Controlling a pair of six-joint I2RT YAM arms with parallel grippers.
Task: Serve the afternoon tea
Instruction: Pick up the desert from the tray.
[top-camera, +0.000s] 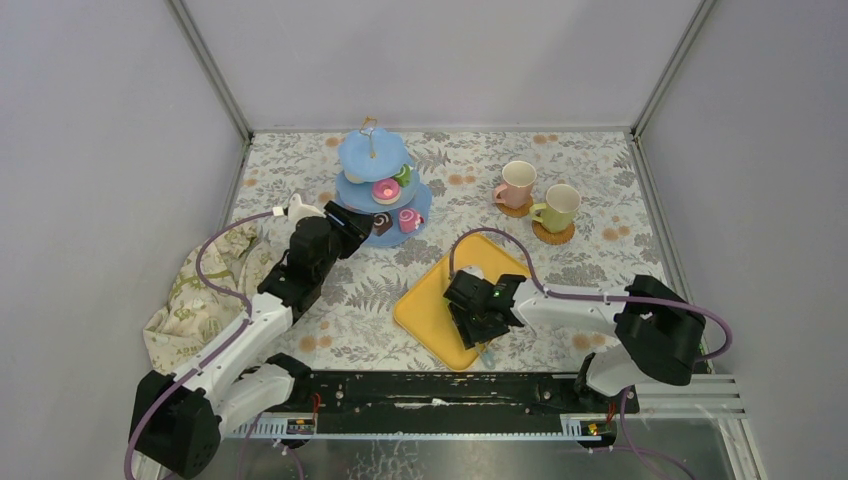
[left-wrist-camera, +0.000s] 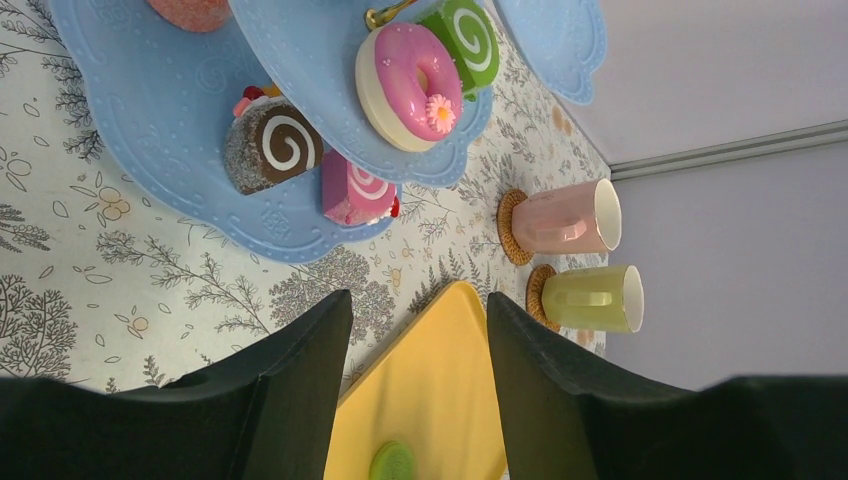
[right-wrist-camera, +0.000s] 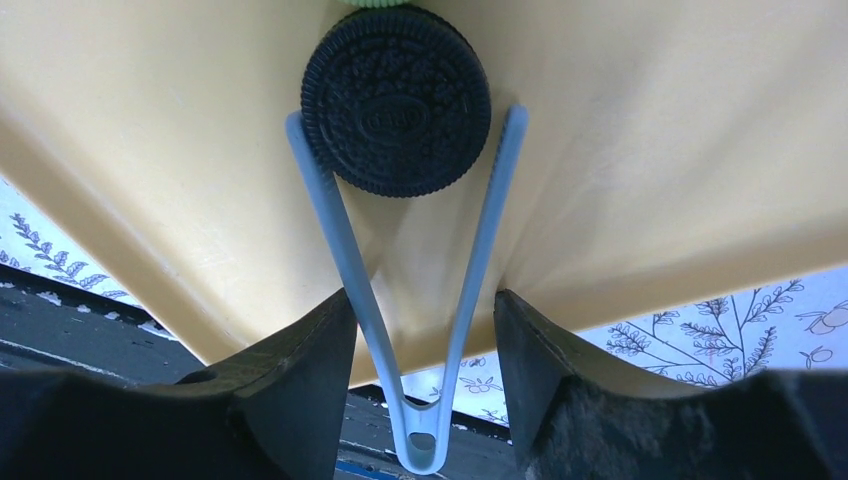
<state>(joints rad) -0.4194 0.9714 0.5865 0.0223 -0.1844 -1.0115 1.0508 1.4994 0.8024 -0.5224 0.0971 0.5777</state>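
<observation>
right gripper (right-wrist-camera: 420, 330) is open around blue tongs (right-wrist-camera: 330, 220) | black sandwich cookie (right-wrist-camera: 396, 100) is straddled by the tips, top centre (tongs axis bottom-to-top) | cookie and green piece (left-wrist-camera: 392, 462) are held by yellow tray (right-wrist-camera: 650, 150) | left gripper (left-wrist-camera: 418, 320) is spread wide, empty | three-tier stand (left-wrist-camera: 150, 120) is loaded with at least 4 pastries

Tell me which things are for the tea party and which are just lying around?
For the tea: blue stand, pink doughnut, brown roll, pink mug, green mug, black cookie, blue tongs around it.
Just lying about: yellow tray, crumpled cloth, flowery tablecloth.
</observation>
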